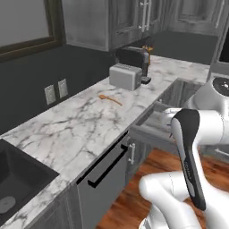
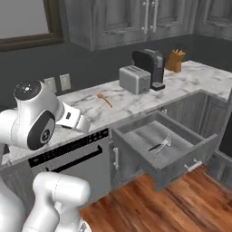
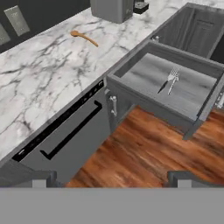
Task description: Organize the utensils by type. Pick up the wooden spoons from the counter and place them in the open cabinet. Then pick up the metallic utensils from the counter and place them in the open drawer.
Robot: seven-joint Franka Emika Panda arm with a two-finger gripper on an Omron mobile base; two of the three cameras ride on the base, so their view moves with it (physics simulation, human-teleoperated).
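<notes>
The white counter (image 3: pixel 39 83) holds one spoon (image 3: pixel 84 38) near a toaster (image 2: pixel 135 79). Forks (image 3: pixel 172 79) lie in the open drawer (image 3: pixel 205 105). The claw (image 3: pixel 112 180) is apart, over the wood floor (image 3: pixel 140 157).

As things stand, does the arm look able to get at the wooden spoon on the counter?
Probably yes: the wooden spoon lies alone on bare counter, clear of the toaster, with nothing above it. The open jaws are off over the floor, so a reach is needed.

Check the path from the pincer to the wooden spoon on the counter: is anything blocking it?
Nothing visible does. The orange-tan wooden spoon lies alone on bare white marble counter; the grey toaster stands beyond it, apart. The open pincer hangs over the wood floor, out from the counter's front edge.
</notes>
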